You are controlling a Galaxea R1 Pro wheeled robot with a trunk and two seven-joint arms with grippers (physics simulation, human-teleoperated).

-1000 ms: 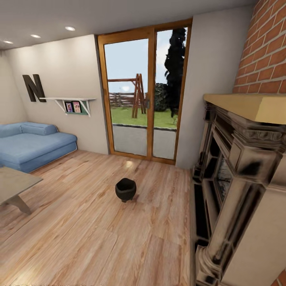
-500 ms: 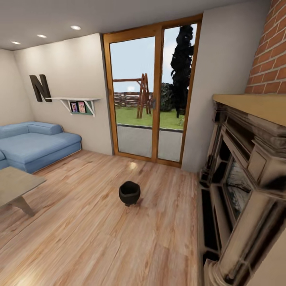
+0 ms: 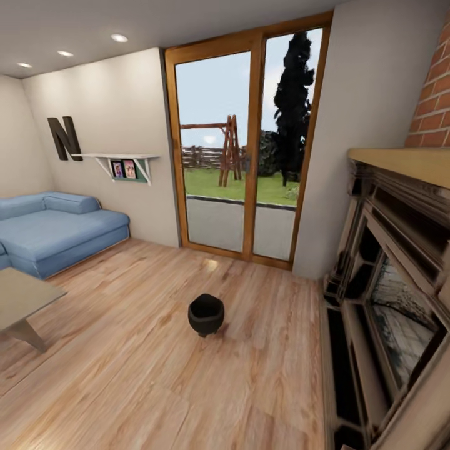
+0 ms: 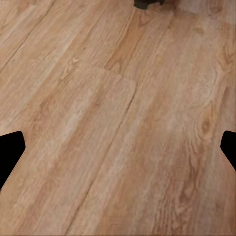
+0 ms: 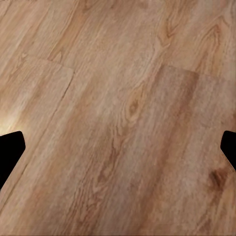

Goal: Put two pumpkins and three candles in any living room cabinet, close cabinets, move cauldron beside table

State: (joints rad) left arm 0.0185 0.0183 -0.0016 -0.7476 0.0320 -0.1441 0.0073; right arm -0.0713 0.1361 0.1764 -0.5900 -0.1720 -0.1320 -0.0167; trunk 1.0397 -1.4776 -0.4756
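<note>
On the wood floor [image 3: 125,350] ahead, the cauldron [image 3: 205,314] sits upright, well apart from the coffee table [image 3: 22,299] at the left, so it likely needs carrying over. Left claw [image 4: 118,147] and right claw [image 5: 118,147] both hang wide and empty over bare floor.

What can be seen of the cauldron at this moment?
The cauldron is a small, round, matt black pot with a wide open mouth, its inside dark. It stands upright on short stubby feet on the bare wooden floor, casting a faint shadow. Nothing else touches it. It sits in open floor in front of the glass patio door, well apart from the coffee table and the fireplace.
</note>
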